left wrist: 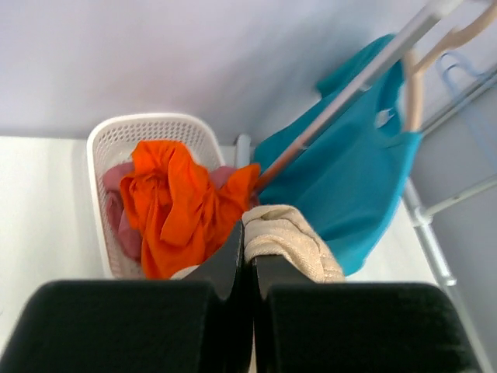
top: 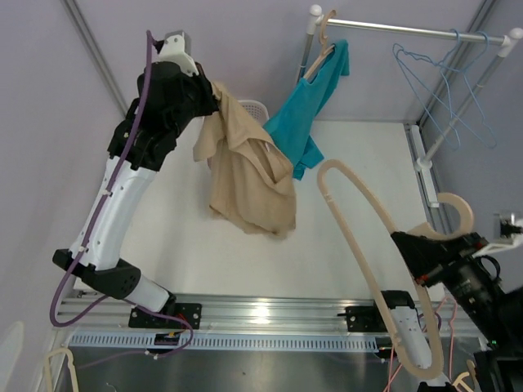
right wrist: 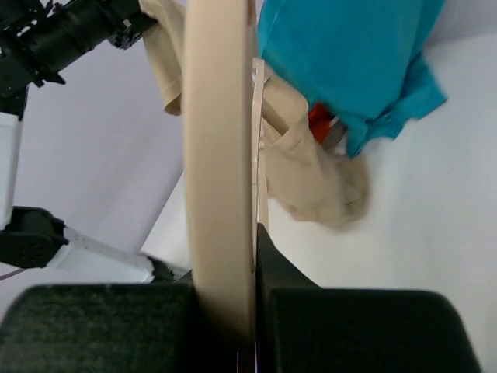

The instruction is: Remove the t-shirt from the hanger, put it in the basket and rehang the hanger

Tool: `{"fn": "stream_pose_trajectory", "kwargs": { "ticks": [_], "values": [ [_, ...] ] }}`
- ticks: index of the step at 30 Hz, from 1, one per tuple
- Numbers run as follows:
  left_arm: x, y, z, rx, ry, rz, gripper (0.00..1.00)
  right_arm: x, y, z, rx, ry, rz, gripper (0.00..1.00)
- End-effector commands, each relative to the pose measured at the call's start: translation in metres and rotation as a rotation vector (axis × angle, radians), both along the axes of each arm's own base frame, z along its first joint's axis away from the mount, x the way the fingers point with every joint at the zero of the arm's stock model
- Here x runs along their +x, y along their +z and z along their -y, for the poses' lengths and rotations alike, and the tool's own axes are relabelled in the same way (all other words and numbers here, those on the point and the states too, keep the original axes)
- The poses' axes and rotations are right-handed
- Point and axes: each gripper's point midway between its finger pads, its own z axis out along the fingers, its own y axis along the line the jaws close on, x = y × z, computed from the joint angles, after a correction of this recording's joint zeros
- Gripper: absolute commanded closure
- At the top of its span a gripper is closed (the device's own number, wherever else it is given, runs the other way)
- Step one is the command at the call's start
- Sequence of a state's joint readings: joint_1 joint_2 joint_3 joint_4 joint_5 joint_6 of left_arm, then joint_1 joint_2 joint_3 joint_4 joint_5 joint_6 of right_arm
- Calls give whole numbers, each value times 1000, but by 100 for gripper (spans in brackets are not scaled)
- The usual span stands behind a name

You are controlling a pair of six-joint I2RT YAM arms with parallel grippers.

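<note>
Basket (left wrist: 147,121) holds orange and seemingly pink clothes (left wrist: 175,208); left end effector (left wrist: 247,235) grips beige t-shirt (top: 249,180), right end effector (right wrist: 242,260) grips hanger (right wrist: 217,116).

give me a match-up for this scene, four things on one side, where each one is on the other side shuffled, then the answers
Things:
1. beige t-shirt
2. teal t-shirt
3. bare hanger
4. orange garment

Places:
A. in the white basket
B. clamped in the right pincer
C. hanging from the rail
D. gripped by the left pincer, held up in the air

Pairs: 1-D, 2-C, 3-B, 4-A
</note>
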State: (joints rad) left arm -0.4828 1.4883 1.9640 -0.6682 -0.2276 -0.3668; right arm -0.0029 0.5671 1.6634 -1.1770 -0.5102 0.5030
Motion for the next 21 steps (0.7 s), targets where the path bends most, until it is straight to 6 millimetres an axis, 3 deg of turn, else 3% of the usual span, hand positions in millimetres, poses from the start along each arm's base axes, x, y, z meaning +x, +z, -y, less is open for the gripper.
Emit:
{"fn": "stream_pose_trajectory", "kwargs": {
  "ticks": [1,2,3,6,7,11,12,14,15,17,18,21],
  "values": [
    [-17,52,-2,-77,-43,78,100,-3,-8,35,-74,-194,27,100],
    [-22,57,3,-89,-79,83,99,0,-9,40,-77,-221,26,100],
    [-34,73,12,-122,-144,114,99,4,-12,43,-80,-236,18,100],
    [-64,100,15,-141,-208,167,99,22,-18,49,-74,-278,2,100],
    [-78,109,10,-142,-217,183,99,28,-15,50,-70,-286,21,100],
    [-102,127,-14,-139,-163,223,99,56,-20,58,-62,-344,32,100],
    [-101,126,-18,-134,-147,231,99,62,-20,60,-56,-359,40,100],
    [-108,157,-30,-165,-114,364,100,81,-16,63,-46,-381,64,100],
    [-100,151,-27,-157,-107,366,99,93,-9,62,-30,-382,84,100],
    [-91,160,-27,-157,-87,401,99,106,-4,61,-19,-381,92,100],
    [-98,179,-33,-173,-75,447,99,112,5,60,-9,-380,114,100],
    [-92,198,-36,-170,-48,515,100,132,19,58,6,-374,134,100]
  ]
}}
